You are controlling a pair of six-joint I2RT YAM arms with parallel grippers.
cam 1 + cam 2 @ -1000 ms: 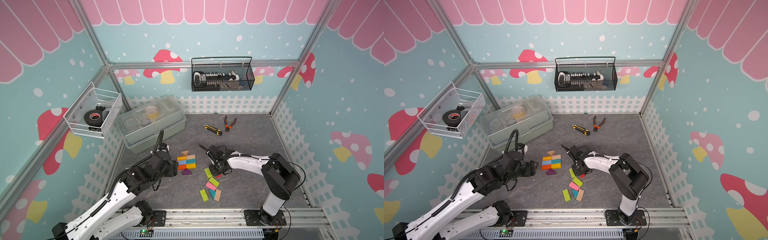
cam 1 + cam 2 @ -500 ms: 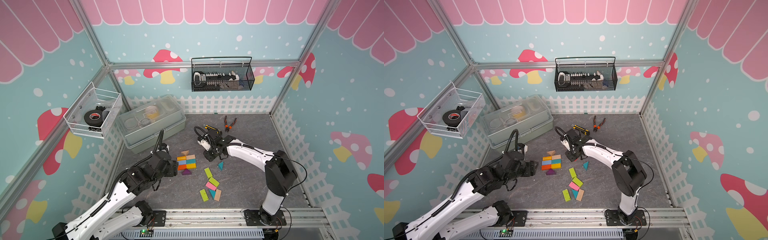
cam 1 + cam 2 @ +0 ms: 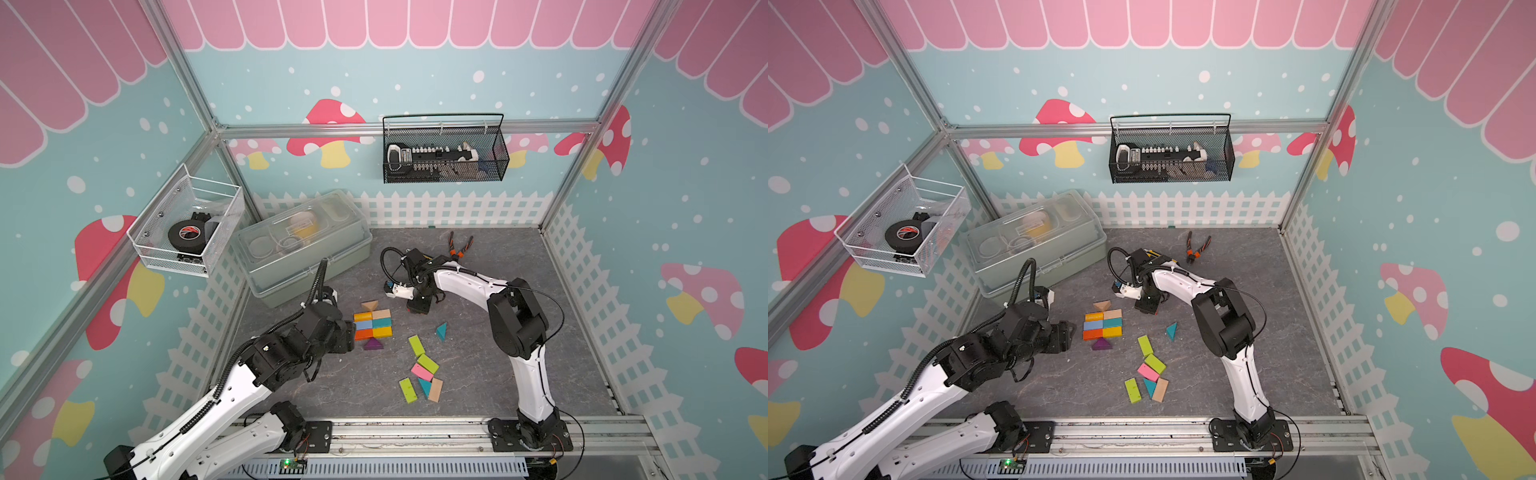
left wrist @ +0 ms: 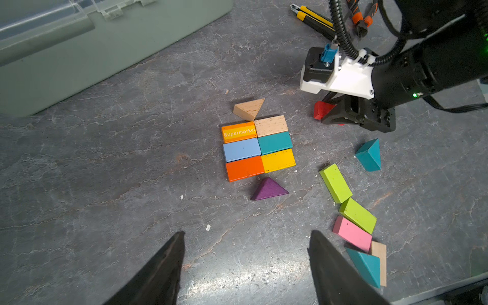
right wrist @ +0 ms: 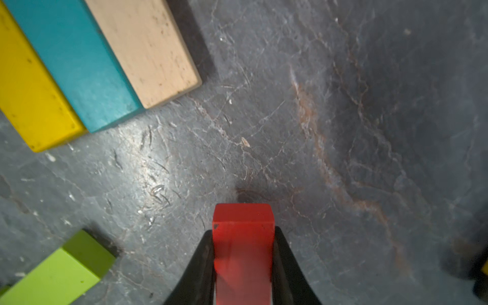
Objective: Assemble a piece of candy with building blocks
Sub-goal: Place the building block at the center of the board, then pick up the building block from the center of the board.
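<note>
Six flat building blocks (image 3: pixel 372 326) (orange, tan, blue, teal, orange, yellow) lie joined in a grid on the grey mat, seen in both top views (image 3: pixel 1102 324). A tan wedge (image 4: pixel 249 108) touches its far edge and a purple wedge (image 4: pixel 268 190) lies just off its near edge. My right gripper (image 5: pixel 243 232) is shut on a red block (image 5: pixel 243 237), low over the mat right of the grid's tan block (image 5: pixel 148 50). I cannot tell whether the red block touches the mat. My left gripper (image 4: pixel 245 235) stands open and empty, left of the grid.
A teal wedge (image 3: pixel 441 331) lies alone right of the grid. Loose green, pink, teal and tan blocks (image 3: pixel 422 372) lie nearer the front. A lidded storage box (image 3: pixel 303 245) stands back left. Pliers (image 3: pixel 459 245) and a utility knife (image 4: pixel 313 21) lie at the back.
My right gripper has moved from the loose blocks back and left to beside the grid, carrying the red block. The teal wedge now lies uncovered. The left arm has not moved.
</note>
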